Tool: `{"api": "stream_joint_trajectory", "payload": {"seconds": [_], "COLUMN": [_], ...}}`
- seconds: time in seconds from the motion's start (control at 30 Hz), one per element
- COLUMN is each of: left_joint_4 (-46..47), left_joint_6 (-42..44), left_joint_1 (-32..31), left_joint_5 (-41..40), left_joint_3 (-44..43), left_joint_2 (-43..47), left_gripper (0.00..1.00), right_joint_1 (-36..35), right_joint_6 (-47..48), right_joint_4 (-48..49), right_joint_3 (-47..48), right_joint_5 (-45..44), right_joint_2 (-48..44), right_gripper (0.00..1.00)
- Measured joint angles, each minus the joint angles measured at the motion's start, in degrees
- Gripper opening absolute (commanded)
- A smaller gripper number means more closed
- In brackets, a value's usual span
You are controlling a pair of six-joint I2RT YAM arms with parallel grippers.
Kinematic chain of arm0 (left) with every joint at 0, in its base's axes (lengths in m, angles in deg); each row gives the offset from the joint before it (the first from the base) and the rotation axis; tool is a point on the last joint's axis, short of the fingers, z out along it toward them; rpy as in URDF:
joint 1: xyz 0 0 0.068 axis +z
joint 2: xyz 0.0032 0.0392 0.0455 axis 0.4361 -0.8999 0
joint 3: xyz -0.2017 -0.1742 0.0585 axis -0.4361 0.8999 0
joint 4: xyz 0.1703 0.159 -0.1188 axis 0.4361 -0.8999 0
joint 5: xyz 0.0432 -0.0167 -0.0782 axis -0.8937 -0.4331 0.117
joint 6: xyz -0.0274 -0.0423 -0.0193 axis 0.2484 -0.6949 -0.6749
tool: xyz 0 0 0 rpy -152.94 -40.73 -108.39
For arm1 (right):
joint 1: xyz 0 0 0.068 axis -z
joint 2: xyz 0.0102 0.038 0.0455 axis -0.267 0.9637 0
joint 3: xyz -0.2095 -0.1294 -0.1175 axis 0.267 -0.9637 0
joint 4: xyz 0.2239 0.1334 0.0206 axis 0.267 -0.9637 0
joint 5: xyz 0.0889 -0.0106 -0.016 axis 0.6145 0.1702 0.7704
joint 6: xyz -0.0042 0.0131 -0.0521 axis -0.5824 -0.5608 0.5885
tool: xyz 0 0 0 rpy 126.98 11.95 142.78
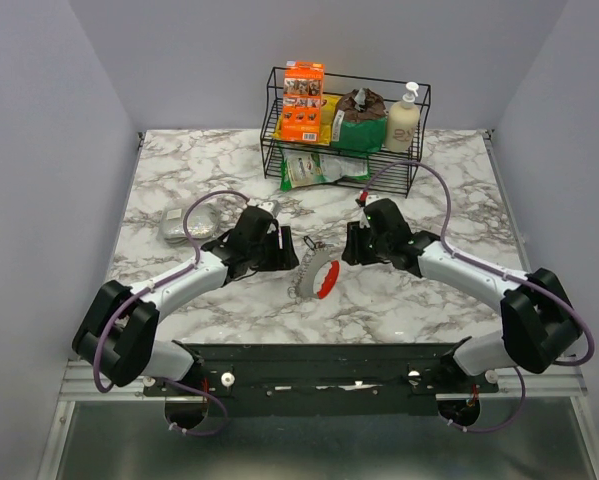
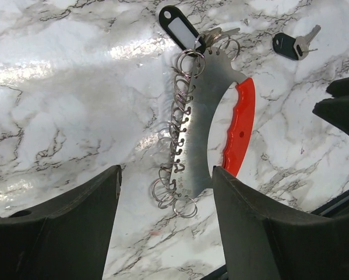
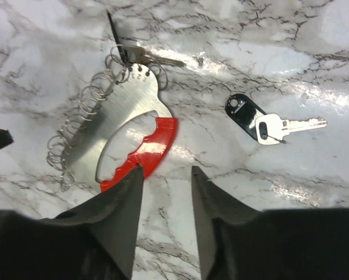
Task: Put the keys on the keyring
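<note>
A curved steel plate (image 2: 206, 116) with a red handle (image 2: 239, 131) lies flat on the marble, with many wire keyrings (image 2: 177, 146) hooked along its edge. A small bunch of silver keys (image 2: 221, 35) and a black label tag (image 2: 177, 26) hang at its far end; the bunch also shows in the right wrist view (image 3: 157, 58). A single silver key (image 3: 288, 125) on a dark fob (image 3: 244, 111) lies apart on the table. My left gripper (image 2: 165, 170) is open and empty beside the plate's ringed edge. My right gripper (image 3: 166, 169) is open and empty beside the red handle (image 3: 142, 149).
A black wire basket (image 1: 344, 125) at the back holds an orange box, a green bag and a soap bottle (image 1: 403, 120). A green packet (image 1: 314, 170) lies under it. A grey lump (image 1: 179, 225) sits at the left. The plate (image 1: 314, 272) lies between both grippers.
</note>
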Motion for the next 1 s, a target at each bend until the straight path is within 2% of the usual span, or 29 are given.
{"api": "stream_joint_trajectory", "payload": {"seconds": [0.1,0.33,0.5,1.0], "left_joint_4": [-0.4,-0.3,0.3,0.5], "left_joint_6": [0.0,0.0,0.0,0.6], "left_joint_1": [0.0,0.3,0.4,0.6], "left_joint_5": [-0.4,-3.0,-4.3,-5.1], "left_joint_3": [0.0,0.3,1.4,3.1], "left_joint_2": [0.1,4.1,7.2,9.3], "left_gripper": [0.78,0.86,0.89,0.91], "right_joint_1": [0.0,0.0,0.0,-0.1], "right_joint_6": [1.2,2.8,3.6,4.7], "right_joint_4": [0.5,2.1,3.8,7.3], "right_joint_3": [-0.5,-3.0,-3.9,-4.8], "right_joint_5": [1.1,4.4,6.2,10.9], "right_joint_2": [-1.8,-4.3,-5.4,-6.1], "right_gripper": [0.67,0.8,0.97,1.0]}}
